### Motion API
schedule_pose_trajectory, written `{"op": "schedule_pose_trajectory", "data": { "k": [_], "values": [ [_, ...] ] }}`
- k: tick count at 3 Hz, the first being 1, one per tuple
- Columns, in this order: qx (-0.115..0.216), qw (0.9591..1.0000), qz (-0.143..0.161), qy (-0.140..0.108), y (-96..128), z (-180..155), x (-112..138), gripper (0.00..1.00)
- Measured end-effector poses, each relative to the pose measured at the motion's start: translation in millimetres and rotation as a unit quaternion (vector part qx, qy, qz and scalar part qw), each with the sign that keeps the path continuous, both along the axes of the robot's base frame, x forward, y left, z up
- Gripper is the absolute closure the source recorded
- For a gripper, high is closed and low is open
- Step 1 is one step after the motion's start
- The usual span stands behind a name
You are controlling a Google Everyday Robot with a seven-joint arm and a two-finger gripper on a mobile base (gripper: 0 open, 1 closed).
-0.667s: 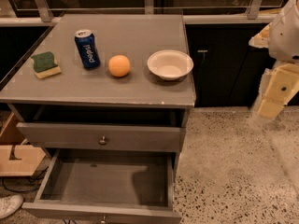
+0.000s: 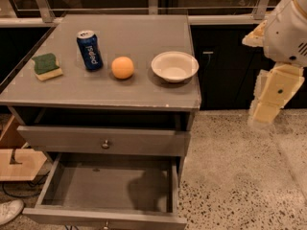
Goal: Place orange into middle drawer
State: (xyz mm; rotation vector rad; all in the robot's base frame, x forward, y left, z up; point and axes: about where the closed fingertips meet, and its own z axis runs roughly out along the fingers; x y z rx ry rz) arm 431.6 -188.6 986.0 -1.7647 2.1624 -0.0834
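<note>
The orange (image 2: 123, 67) sits on the grey cabinet top (image 2: 134, 32), between a blue soda can (image 2: 89, 50) and a white bowl (image 2: 174, 66). The middle drawer (image 2: 110, 188) is pulled open at the bottom of the view, and its plain grey inside holds nothing. The drawer above it (image 2: 103, 140), with a round metal knob, is shut. My gripper (image 2: 263, 114) hangs at the end of the white and cream arm, off the cabinet's right side and above the floor. It is well away from the orange and holds nothing that I can see.
A green and yellow sponge (image 2: 46, 66) lies at the left of the cabinet top. Speckled floor (image 2: 240, 176) spreads to the right. A dark cabinet (image 2: 220, 66) stands behind. A wooden piece (image 2: 17, 162) and a white shoe (image 2: 9, 210) lie at the lower left.
The arm and gripper have shifted slightly left, toward the cabinet. The orange, can, bowl and drawers have not moved.
</note>
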Motion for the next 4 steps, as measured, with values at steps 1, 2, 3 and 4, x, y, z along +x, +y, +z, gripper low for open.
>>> {"op": "schedule_pose_trajectory", "data": {
  "k": [1, 2, 3, 4],
  "values": [
    [0.008, 0.9993, 0.034, -0.009, 41.7, 10.0, -0.2, 0.00],
    [0.019, 0.9962, 0.083, -0.018, 96.0, 22.4, -6.6, 0.00],
    [0.019, 0.9962, 0.083, -0.018, 96.0, 22.4, -6.6, 0.00],
    [0.026, 0.9967, 0.071, -0.030, 106.7, 17.8, 9.7, 0.00]
  ]
}}
